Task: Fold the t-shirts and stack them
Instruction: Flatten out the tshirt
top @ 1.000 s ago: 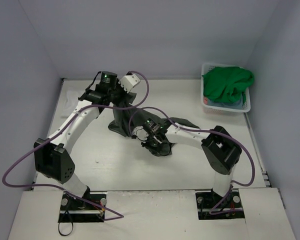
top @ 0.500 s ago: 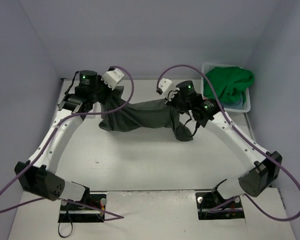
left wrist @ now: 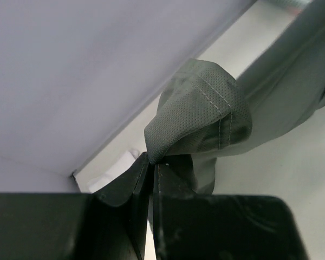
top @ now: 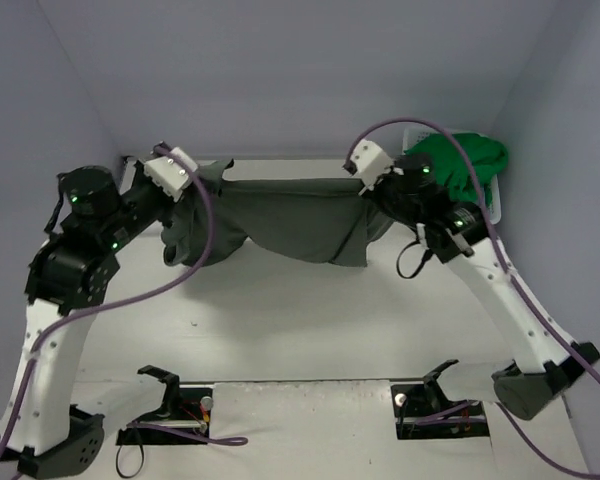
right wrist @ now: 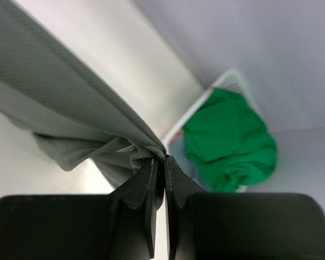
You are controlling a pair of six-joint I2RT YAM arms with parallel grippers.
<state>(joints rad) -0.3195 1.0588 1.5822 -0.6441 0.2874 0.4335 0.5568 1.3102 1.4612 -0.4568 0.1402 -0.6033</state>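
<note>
**A:** From above, what needs care?

**B:** Tension. Grips the dark grey soft cloth t-shirt [top: 290,215] by two top corners, with the left tool [top: 202,176] and the right tool [top: 364,186] each clamped on cloth. Holds it raised over the white tabletop [top: 300,310]. Runs straight along the top and bunches in a hanging fold at the left end. Keep both ends level and draw apart no further. Then lower the bottom edge first, so as to lay it flat for folding.

**A:** And from the left wrist?

**B:** Shows jaws pressed together on a stitched hem, with a rolled lump of cloth just above the tips. Looks like a thin bite. Pull gently; could slip out under a jerk.

**A:** From the right wrist?

**B:** Much the same: shut on a thin gathered edge, with cloth fanning away taut. Farther off, shows the white plastic laundry basket [right wrist: 203,97] by the wall. Holds a crumpled bright green shirt [right wrist: 230,138] on top and a light blue-grey cloth [right wrist: 185,162] tucked beneath.

**A:** How far along?

**B:** Probably early. Leaves at least those two to take out, fold and stack.
</note>
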